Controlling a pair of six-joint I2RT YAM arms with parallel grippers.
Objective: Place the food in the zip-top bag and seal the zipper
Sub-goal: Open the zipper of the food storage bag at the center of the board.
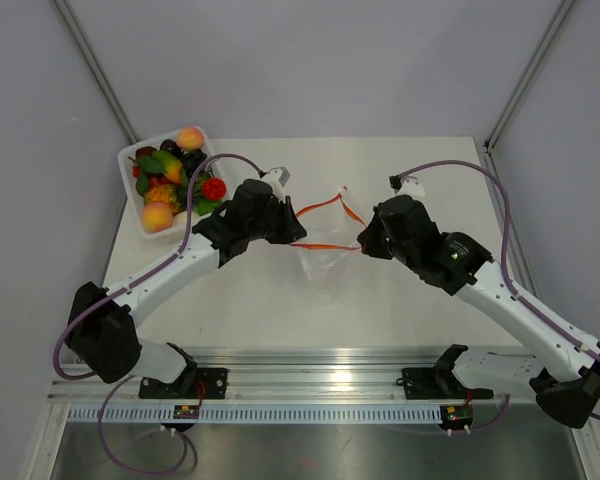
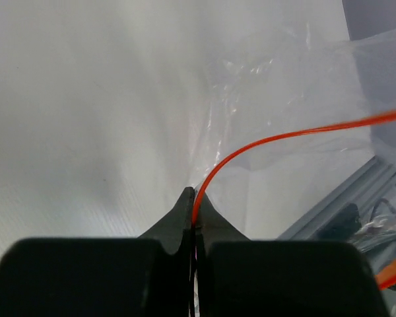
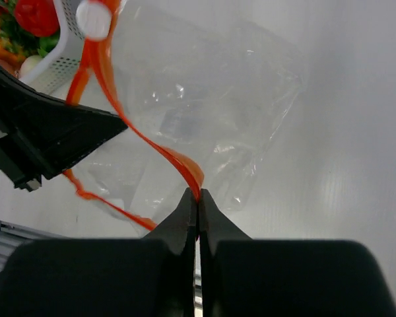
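The clear zip-top bag (image 1: 322,270) hangs between my two grippers over the middle of the table, mouth open. Its red zipper (image 1: 325,246) splits into two strips that bow apart in a loop. My left gripper (image 1: 296,238) is shut on the zipper's left end (image 2: 284,136). My right gripper (image 1: 363,243) is shut on the right end (image 3: 165,153). In the right wrist view the bag (image 3: 211,99) looks empty. The food lies in the white tray (image 1: 130,160) at the back left: a red round fruit (image 1: 214,188), a peach (image 1: 189,138) and a pineapple (image 1: 162,192).
Several other toy fruits and green leaves fill the tray, whose corner (image 3: 66,59) lies just behind the left gripper. A small white knob (image 3: 94,18) sits on the zipper's far end. An aluminium rail (image 1: 330,375) runs along the near edge.
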